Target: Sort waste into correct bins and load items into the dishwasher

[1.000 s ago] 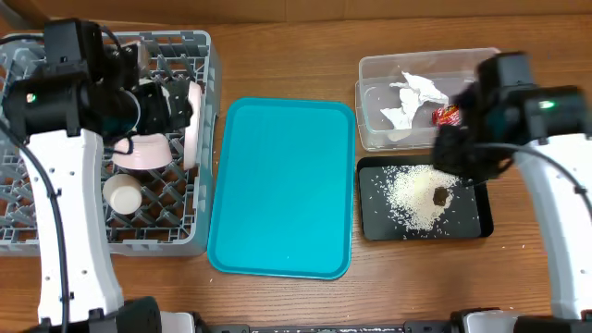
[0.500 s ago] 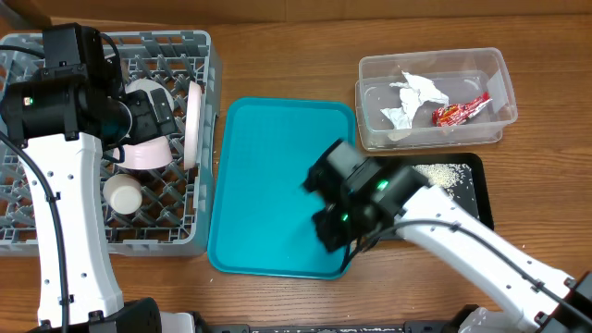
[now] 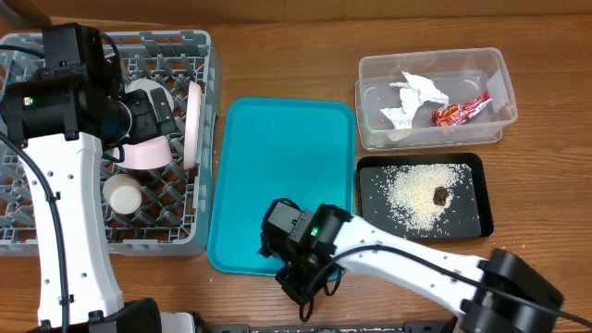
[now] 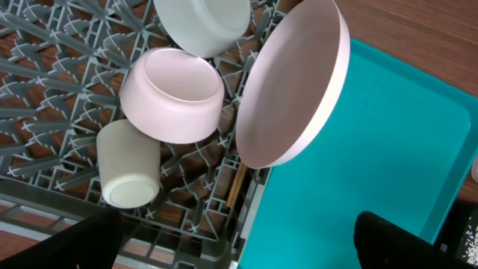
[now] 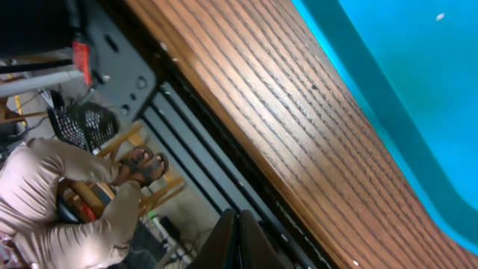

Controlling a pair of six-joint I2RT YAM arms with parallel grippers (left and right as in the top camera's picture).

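Looking down from overhead, the grey dish rack [image 3: 199, 236] sits at the left end of the worktop [image 3: 277, 46], with the left gripper [image 3: 162, 109] hovering over it. Inside are a pink bowl [image 3: 143, 153], a small white cup [image 3: 122, 194] lying on its side, and a pale plate [image 3: 192, 125] standing on edge near the right wall. The teal tray [image 3: 277, 166] lies in the middle. At the right, the clear tub [image 3: 499, 83] holds crumpled tissue [image 3: 407, 97] and a red wrapper [image 3: 460, 111] whose printing is too small to read. Just in front of the tub, the black tray [image 3: 467, 217] carries a spread of rice [image 3: 416, 190] and a brown scrap [image 3: 440, 194]. The right gripper [image 3: 298, 277] hangs low at the worktop's front edge, by the teal tray's near corner.

From the left wrist, the black fingers [image 4: 407, 239] stand wide apart with nothing between them, above the rack's wall. The plate stands upright, the pink bowl sits tilted just beside a whitish bowl [image 4: 202, 22], and a wooden chopstick [image 4: 237, 187] pokes through the lattice.

From the right wrist, the fingers [image 5: 231, 239] are pressed together, holding nothing, out past the worktop's edge. A single white grain [image 5: 439, 16] lies on the teal tray.
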